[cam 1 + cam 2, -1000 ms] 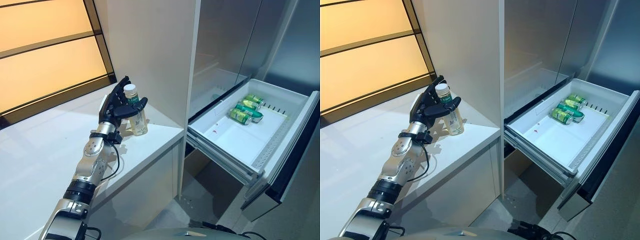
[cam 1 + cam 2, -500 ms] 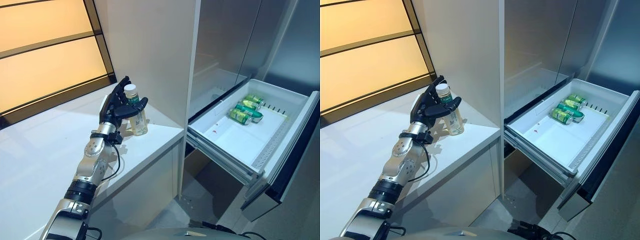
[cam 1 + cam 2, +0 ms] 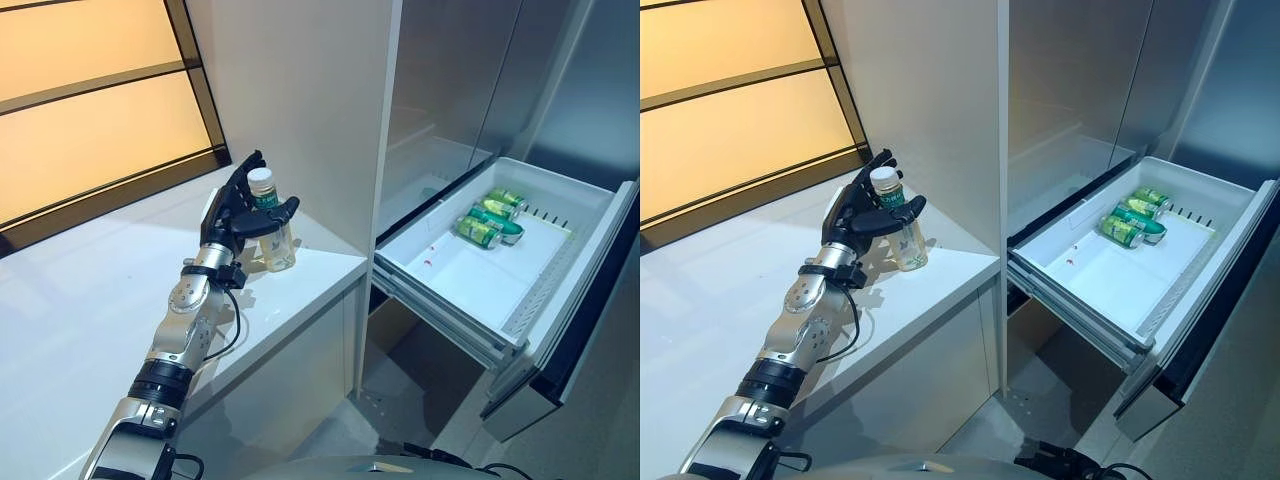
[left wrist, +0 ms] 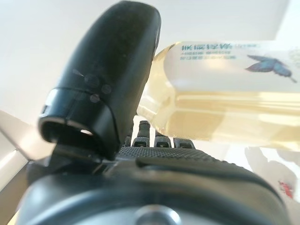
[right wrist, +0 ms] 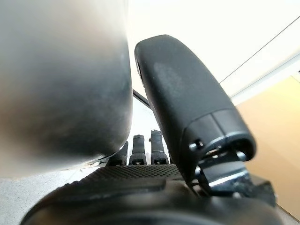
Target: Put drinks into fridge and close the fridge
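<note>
Right now the left hand (image 3: 232,212) reaches out over the white table (image 3: 70,330) and cups the bottle (image 3: 272,240) of pale yellow drink, which stands upright near the table's right edge, close against the tall white panel (image 3: 300,100). The thumb crosses the bottle's front below the white cap while the fingers stand fairly straight behind it, spread more than wrapped. In the left wrist view the thumb lies against the bottle's side, with the fingers only low stubs beneath, so I judge this a loose hold, not yet a firm one.

To do the step well, the fingers should close fully round the bottle's body before any lift, low enough under the shoulder that it cannot tip. It should then rise straight up, clear of the panel, and travel right toward the open fridge drawer (image 3: 600,215).

That drawer stands pulled out at the right, well apart from the table, with a gap of floor between. Three green cans (image 3: 478,232) lie on their sides at its far end; the near part is bare white, leaving room for the bottle. Behind it is the fridge's grey front.

The right hand (image 5: 154,187) shows at the bottom edge of both eye views and in its own wrist view, thumb standing out and fingers relaxed, holding nothing.
</note>
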Controlling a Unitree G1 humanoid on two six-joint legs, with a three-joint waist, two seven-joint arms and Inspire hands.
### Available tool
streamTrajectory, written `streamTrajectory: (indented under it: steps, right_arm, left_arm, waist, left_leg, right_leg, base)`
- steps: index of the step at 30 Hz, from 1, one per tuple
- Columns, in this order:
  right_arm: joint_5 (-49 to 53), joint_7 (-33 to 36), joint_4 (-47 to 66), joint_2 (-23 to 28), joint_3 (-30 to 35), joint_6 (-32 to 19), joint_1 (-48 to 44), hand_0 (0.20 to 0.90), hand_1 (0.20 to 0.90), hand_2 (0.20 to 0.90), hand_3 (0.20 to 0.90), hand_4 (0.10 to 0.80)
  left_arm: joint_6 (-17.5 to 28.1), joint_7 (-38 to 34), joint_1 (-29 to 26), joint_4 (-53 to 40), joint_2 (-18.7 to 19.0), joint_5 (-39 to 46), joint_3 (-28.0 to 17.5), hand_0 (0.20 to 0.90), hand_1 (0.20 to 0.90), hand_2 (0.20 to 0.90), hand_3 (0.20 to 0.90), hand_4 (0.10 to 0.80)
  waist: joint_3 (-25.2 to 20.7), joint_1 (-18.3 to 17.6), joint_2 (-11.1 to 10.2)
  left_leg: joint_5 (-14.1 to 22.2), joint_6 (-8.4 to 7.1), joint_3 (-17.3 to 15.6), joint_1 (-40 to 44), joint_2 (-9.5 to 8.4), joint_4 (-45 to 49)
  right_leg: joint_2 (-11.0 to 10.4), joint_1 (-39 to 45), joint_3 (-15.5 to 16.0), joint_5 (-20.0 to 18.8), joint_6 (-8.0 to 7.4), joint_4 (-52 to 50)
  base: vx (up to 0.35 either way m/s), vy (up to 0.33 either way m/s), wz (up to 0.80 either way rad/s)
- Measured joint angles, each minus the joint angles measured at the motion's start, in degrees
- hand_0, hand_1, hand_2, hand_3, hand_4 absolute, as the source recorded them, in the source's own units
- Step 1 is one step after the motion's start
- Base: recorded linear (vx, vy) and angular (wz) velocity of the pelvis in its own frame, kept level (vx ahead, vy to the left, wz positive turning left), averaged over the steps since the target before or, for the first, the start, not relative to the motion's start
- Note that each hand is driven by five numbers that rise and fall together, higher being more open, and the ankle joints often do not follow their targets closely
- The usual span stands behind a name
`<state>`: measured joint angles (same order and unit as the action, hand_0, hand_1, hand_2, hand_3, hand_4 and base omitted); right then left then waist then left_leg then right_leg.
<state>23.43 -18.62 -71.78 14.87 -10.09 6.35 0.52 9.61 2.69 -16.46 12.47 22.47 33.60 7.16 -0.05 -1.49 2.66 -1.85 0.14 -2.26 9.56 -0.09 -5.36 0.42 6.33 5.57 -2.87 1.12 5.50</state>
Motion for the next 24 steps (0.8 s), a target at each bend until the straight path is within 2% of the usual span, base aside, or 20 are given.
streamTrajectory:
  steps: [6, 17, 24]
  right_arm:
    - [0.0, -0.01, 0.01, -0.01, 0.12, 0.0, 0.03, 0.9, 0.9, 0.9, 0.9, 0.8]
    - [0.0, -0.06, 0.1, -0.06, 0.2, -0.03, 0.01, 0.9, 0.9, 0.9, 0.9, 0.8]
    - [-0.04, -0.08, 0.1, -0.06, 0.21, -0.04, 0.01, 0.9, 0.9, 0.9, 0.9, 0.8]
  left_arm:
    - [-0.79, 1.06, 0.0, 0.0, 0.25, 0.21, 0.77, 0.9, 0.9, 0.9, 0.9, 0.8]
    - [-1.1, 2.84, 0.0, 0.32, 3.13, 0.22, 1.12, 0.9, 0.9, 0.9, 0.9, 0.8]
    - [-1.1, 2.73, 0.0, 0.64, 3.15, 0.06, 1.12, 0.9, 0.9, 0.9, 0.9, 0.8]
  waist:
    - [0.04, -0.03, -0.06]
    - [0.12, -0.36, -0.11]
    - [0.1, -0.35, -0.08]
  left_leg:
    - [0.03, 0.0, -0.1, 0.01, 0.01, 0.0]
    - [0.16, 0.01, -0.49, 0.18, 0.01, 0.0]
    - [0.17, 0.02, -0.49, 0.22, 0.01, 0.0]
  right_leg:
    - [0.0, -0.03, -0.08, 0.0, 0.0, 0.0]
    - [0.02, -0.02, -0.38, 0.0, 0.0, 0.0]
    - [0.02, 0.01, -0.39, 0.0, 0.0, 0.0]
  base:
    - [0.0, 0.0, 0.0]
    - [0.0, 0.0, 0.0]
    - [0.0, 0.0, 0.0]
